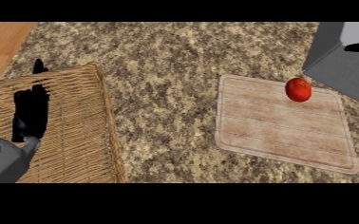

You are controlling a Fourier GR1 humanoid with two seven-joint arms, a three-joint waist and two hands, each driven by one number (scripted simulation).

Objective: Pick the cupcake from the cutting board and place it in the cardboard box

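The pick has not begun, by the look of it. On the board [280, 126] there is no cupcake to be seen; only a red, tomato-like fruit [298, 89] sits near its far right corner. A wicker basket [77, 123] lies at the counter's left edge, and the cardboard box, a grey one [335, 59], stands at the far right corner.

The left hand [32, 111] hangs over the basket with fingers straight and together, pinching nothing (it looks at rest). The right hand is out of view and would need to come in toward the board.

The counter [168, 76] is speckled stone; a wooden strip [14, 35] shows far left.
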